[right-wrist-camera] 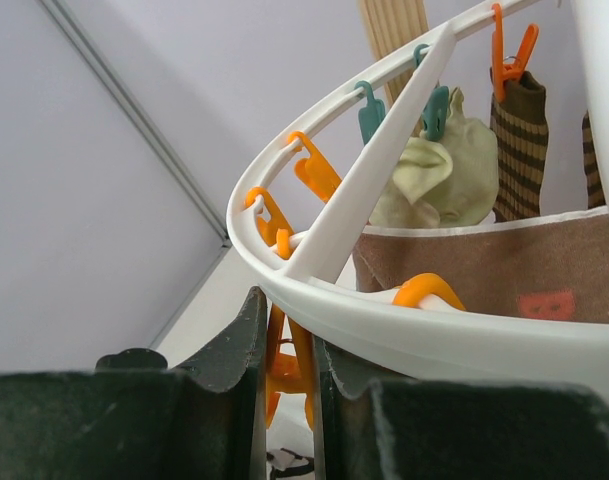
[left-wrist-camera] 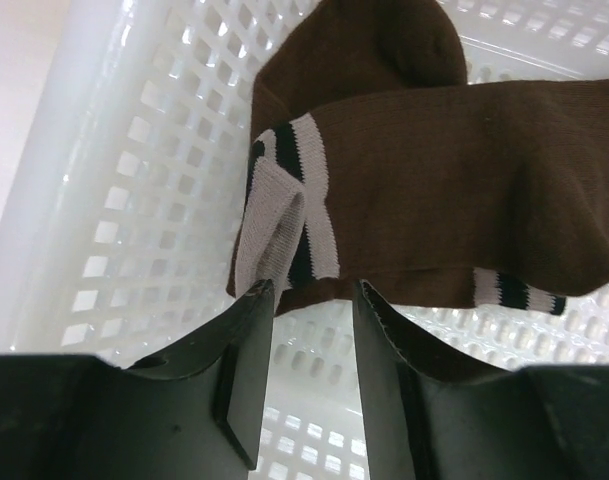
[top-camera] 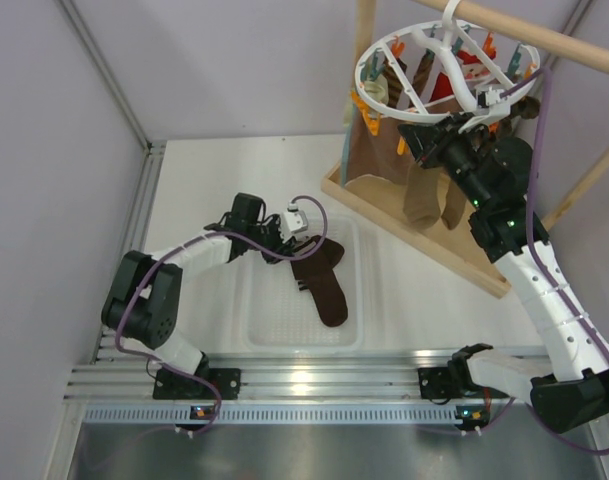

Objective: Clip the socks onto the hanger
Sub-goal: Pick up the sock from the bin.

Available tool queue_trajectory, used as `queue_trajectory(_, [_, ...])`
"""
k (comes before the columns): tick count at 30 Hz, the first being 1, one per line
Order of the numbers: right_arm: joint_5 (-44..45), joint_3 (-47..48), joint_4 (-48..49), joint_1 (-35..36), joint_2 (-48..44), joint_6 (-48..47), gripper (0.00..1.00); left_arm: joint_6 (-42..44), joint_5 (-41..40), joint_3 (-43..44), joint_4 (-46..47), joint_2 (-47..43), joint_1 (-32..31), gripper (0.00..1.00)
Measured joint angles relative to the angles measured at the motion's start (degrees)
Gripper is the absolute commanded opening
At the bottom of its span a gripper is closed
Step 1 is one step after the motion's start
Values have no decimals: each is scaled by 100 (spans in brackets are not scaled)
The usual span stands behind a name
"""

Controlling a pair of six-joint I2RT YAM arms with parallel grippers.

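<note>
The socks (left-wrist-camera: 464, 170) near the basket's (left-wrist-camera: 134, 200) right edge are flanked by the left gripper (left-wrist-camera: 312, 292), fingers parted; the hanger's (right-wrist-camera: 434, 335) orange peg (right-wrist-camera: 281, 380) is pinched by the right gripper (right-wrist-camera: 287, 322).

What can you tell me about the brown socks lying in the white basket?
The two dark brown fabric socks look soft and knitted, with pale and dark stripes near the cuffs. They lie limp and overlapping, one across the other, inside the white plastic lattice basket. One cuff corner is folded up. The left gripper sits right at that cuff with its fingers apart on either side of the edge; whether they touch it is hard to tell.
</note>
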Motion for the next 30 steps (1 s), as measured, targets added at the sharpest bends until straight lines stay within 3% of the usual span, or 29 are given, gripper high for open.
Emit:
queue_trajectory(6, [2,-2,0,0,2,2,0,50,-109,37,295,212,0,37])
queue_trajectory(18, [2,-4,0,0,0,0,0,-63,-254,72,835,396,-17,0])
queue_trajectory(22, [4,-4,0,0,0,0,0,-254,-199,76,719,280,-26,0])
queue_trajectory(30, [2,-4,0,0,2,0,0,-817,461,601,-382,-741,-31,0])
